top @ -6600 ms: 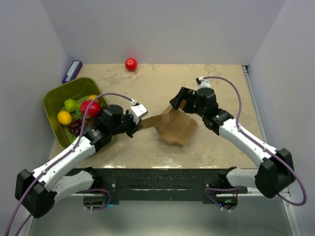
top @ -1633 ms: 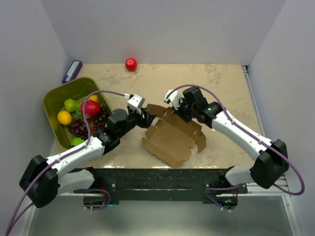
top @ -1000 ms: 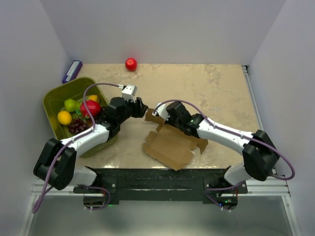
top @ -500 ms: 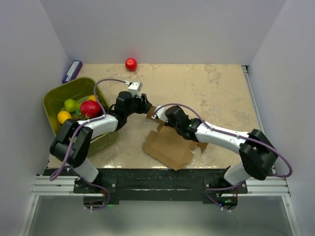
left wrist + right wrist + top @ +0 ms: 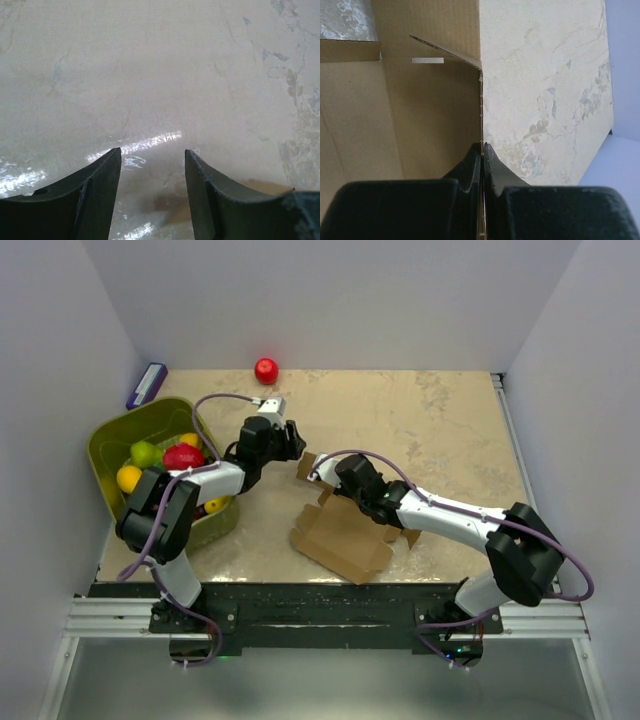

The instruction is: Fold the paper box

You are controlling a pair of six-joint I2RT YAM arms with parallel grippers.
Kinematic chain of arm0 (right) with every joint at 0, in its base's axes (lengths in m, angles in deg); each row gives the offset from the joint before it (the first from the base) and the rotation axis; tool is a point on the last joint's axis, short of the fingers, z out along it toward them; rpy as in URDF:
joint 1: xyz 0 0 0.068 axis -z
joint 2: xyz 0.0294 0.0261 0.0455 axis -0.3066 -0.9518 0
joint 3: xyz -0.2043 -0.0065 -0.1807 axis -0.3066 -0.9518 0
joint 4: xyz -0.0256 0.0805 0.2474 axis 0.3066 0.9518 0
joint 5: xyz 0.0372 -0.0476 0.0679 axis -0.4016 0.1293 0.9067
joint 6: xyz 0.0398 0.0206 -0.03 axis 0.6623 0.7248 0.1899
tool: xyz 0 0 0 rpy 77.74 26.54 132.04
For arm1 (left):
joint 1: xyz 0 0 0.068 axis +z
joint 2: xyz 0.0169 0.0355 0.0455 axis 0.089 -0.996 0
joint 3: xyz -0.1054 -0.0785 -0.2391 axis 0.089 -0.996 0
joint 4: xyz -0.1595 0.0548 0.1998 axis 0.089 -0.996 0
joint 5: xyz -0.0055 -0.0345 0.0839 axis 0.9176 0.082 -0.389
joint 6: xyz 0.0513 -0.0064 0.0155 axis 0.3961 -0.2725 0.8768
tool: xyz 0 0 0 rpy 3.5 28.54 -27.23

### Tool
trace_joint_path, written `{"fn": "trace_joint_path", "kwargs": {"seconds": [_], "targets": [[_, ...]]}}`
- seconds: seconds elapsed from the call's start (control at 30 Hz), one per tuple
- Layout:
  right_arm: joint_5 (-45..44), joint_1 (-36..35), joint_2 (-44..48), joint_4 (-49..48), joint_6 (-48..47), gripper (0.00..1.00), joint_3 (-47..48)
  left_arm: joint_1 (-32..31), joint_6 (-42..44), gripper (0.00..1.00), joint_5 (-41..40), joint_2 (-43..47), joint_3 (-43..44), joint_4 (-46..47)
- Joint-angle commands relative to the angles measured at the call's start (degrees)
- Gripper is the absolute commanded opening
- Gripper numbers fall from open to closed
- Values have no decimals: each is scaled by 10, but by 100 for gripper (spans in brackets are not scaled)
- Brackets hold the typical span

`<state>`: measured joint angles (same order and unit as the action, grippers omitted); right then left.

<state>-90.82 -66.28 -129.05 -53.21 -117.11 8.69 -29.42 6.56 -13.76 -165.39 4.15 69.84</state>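
Observation:
The paper box is a brown cardboard sheet lying partly folded on the table's middle, with one wall raised on its far left side. My right gripper is shut on that thin upright wall. In the right wrist view its jaws pinch the wall's edge, with the box's inside to the left. My left gripper hovers just left of the box's far flap. It stands open with only bare table between its fingers. A brown corner of cardboard shows behind the right finger.
An olive-green bin with several fruits stands at the left, under the left arm. A red apple lies at the back wall. A purple-and-white object rests in the back left corner.
The left arm has swung toward the far side and its gripper has gone from shut to about half open. The right gripper has come down, turned and closed on the box wall.

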Motion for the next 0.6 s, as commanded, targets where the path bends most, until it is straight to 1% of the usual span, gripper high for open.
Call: {"fn": "trace_joint_path", "kwargs": {"seconds": [0.0,0.1,0.17,0.23,0.3,0.43,0.57], "targets": [[-14,-3,2,-20,-6,0,0,19,-19,60,-32,33,-14,48],[-12,-3,2,-19,-6,0,-1,20,-4,62,-39,35,-9,40],[-12,-3,3,-18,-6,0,-2,22,10,60,-39,11,17,21],[-10,-2,4,-21,-6,0,-2,22,18,57,-8,-8,39,1],[-13,-3,2,-22,-6,0,-1,21,14,56,36,-27,38,11],[-23,-3,2,-38,-13,0,-8,13,-5,55,40,-30,27,7],[-34,-3,2,-53,-23,0,-16,7,-9,54,82,-37,22,12]]}}
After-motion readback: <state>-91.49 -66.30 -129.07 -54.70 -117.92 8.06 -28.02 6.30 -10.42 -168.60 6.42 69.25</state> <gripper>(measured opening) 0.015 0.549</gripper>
